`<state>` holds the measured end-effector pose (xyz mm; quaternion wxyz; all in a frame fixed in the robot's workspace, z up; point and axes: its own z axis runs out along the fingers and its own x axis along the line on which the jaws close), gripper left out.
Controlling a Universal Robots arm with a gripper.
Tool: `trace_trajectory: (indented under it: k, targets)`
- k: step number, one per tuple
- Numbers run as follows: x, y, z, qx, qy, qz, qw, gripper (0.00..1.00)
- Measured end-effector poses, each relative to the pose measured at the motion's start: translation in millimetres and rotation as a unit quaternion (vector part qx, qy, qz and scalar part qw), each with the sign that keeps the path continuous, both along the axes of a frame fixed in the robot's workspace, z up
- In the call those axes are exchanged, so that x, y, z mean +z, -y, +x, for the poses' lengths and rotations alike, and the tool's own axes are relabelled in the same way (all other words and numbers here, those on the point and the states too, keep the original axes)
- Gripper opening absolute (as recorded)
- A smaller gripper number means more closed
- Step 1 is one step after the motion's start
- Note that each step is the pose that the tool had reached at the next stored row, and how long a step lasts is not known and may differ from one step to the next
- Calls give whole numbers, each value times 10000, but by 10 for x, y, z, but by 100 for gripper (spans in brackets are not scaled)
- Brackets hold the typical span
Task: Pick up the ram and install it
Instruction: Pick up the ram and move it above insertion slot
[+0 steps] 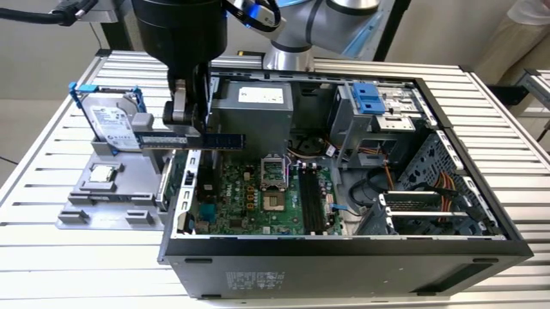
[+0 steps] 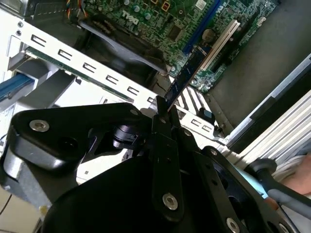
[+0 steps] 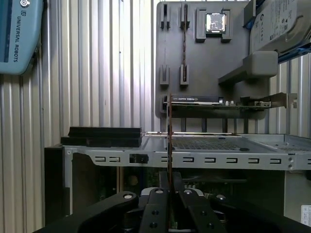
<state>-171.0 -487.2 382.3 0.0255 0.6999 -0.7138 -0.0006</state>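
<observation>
End effector (image 3: pixel 170 180) pinching ram (image 3: pixel 169 131) edge-on, over case rim (image 3: pixel 218 158)

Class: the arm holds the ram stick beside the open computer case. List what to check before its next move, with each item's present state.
1. Ram gripped by the gripper: ok, jaws shut on it.
2. Ram clear of the grey tray: ok, it hangs above it.
3. Ram over the memory slots: not ok, it sits over the case's edge on the exterior view's left.
4. Ram level: ok, it looks level in the exterior view.
5. Slot latches open: cannot tell.
</observation>
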Motion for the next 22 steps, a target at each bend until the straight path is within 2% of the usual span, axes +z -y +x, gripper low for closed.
trace_trajectory:
  k: [22]
  targets:
    - [0,0,214,0,0,0,10000,0]
